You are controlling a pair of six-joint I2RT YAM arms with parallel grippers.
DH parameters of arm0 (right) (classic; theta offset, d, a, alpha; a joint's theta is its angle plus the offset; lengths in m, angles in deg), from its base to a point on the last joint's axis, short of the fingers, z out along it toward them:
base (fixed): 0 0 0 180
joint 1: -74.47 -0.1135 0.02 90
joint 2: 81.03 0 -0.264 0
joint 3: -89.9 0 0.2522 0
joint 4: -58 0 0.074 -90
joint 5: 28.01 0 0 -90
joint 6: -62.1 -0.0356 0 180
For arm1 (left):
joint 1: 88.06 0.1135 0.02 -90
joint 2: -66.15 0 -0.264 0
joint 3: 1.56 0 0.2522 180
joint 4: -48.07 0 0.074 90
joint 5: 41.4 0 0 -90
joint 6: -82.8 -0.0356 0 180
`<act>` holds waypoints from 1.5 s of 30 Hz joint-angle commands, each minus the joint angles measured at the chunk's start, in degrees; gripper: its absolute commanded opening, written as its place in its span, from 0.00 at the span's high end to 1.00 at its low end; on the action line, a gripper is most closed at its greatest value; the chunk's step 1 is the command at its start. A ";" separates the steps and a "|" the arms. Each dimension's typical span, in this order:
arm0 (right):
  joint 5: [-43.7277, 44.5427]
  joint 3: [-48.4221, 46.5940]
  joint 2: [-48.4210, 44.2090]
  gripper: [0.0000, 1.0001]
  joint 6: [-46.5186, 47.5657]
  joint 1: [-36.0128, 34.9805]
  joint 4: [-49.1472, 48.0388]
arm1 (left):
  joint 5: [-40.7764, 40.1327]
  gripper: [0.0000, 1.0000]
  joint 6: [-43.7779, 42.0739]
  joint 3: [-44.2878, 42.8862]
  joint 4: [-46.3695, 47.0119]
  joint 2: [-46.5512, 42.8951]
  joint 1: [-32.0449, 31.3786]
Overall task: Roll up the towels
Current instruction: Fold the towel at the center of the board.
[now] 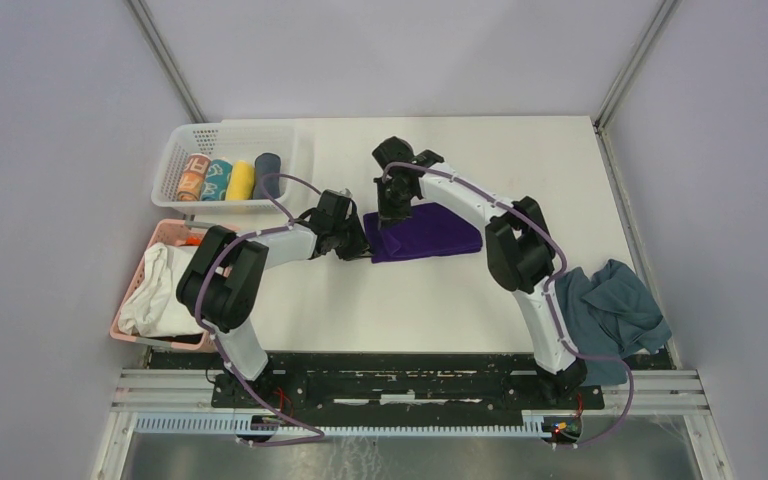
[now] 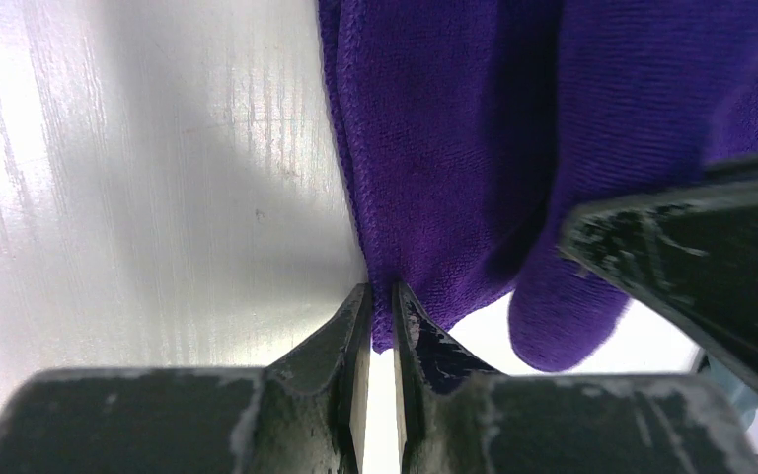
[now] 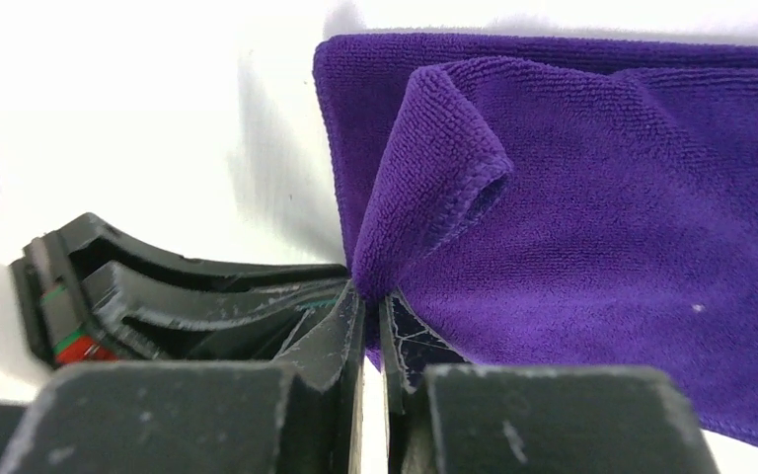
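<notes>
At the far left of the top view you see a pink basket holding a white cloth, and above it, in the upper left, a white basket with four rolled cloths lying side by side. Moving right, your left tool is low on the tabletop at the left end of the purple towel. In the left wrist view its fingers are pressed together on the hem of this towel, with only a thin gap between them. The purple towel lies folded near the middle of the frame, flat except for this end. Your right tool comes down on the same end, just beside the left one. In the right wrist view it is pinching a corner of the towel, and this corner curls up into a small loop. At the right edge, well apart from both tools, the slate-grey towel lies crumpled by the right arm's base.
</notes>
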 commanded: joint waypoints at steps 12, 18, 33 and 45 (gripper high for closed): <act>-4.02 0.86 -1.84 0.59 1.83 -0.51 -3.07 | -6.18 0.76 0.36 0.60 -4.06 -3.14 -0.45; -5.15 7.53 -11.77 0.47 6.07 1.62 -5.00 | -10.96 0.70 0.36 1.54 -7.51 -8.49 -0.46; -21.14 42.53 -27.69 0.52 9.59 22.93 -26.93 | -8.63 0.58 1.46 -3.41 -9.05 -14.88 -3.15; -28.67 55.56 -21.69 0.58 -2.59 31.89 -45.35 | -0.06 0.63 2.16 -7.47 -1.77 -2.52 -4.92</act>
